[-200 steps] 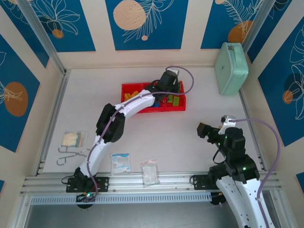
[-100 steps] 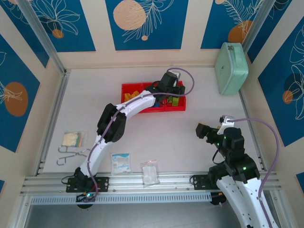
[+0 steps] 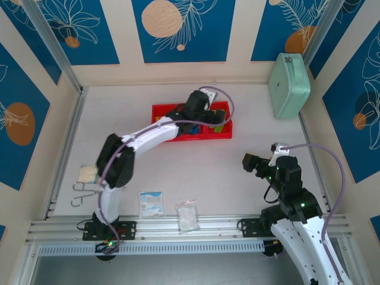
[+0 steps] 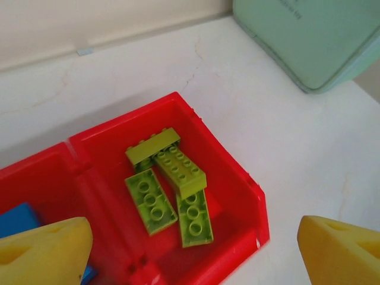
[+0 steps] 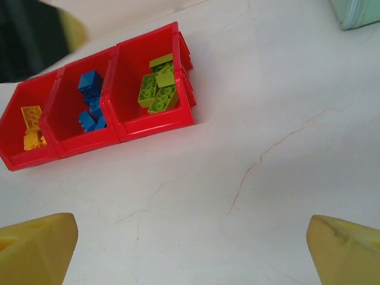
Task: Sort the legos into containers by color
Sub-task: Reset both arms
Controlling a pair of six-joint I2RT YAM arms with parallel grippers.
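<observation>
The red tray (image 5: pixel 155 126) of three containers holds yellow legos (image 5: pixel 31 124) in its left compartment, blue legos (image 5: pixel 91 102) in the middle one and lime green legos (image 5: pixel 157 92) in the right one. My left gripper (image 3: pixel 208 114) hovers over the tray (image 3: pixel 221 136). In the left wrist view its jaws (image 4: pixel 196 255) stand wide open with nothing between them, above the green legos (image 4: pixel 172 178), and a blue lego (image 4: pixel 16 217) shows at the left edge. My right gripper (image 3: pixel 249 161) is open over bare table, well right of and nearer than the tray, its jaws (image 5: pixel 193 249) holding nothing.
A mint-green case (image 3: pixel 289 85) leans at the back right, close to the tray's right end (image 4: pixel 309 41). Near the front edge lie two clear packets (image 3: pixel 151 203) (image 3: pixel 187 215). A third packet (image 3: pixel 90 173) and metal forceps (image 3: pixel 86 191) are at the left.
My left gripper has gone from shut to wide open over the green compartment and shifted a little left, its elbow swinging left. The right arm has barely moved.
</observation>
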